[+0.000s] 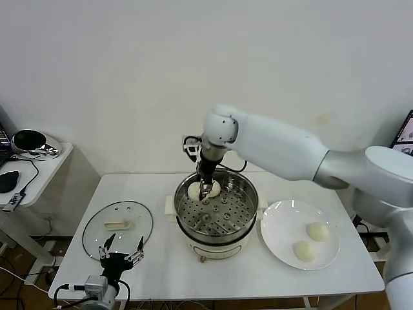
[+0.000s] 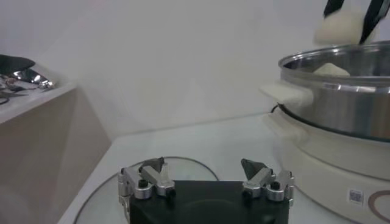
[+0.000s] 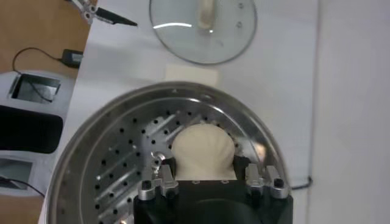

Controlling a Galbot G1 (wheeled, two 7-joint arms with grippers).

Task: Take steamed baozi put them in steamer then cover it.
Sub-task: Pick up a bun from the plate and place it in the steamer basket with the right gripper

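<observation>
Head view: right claw is gripping a baozi low over the rear of the steamer, another bun lying beside it on the tray; two more are waiting on the plate. Left claw is idling wide open and empty just in front of the cover, handle long axis running left-right, left arm nearer. Left wrist view: sticker on the steamer base is unreadable. Right wrist view: held baozi is sitting directly above the perforated tray.

A round white plate rests on the white surface. A side desk carries a black mouse and cables.
</observation>
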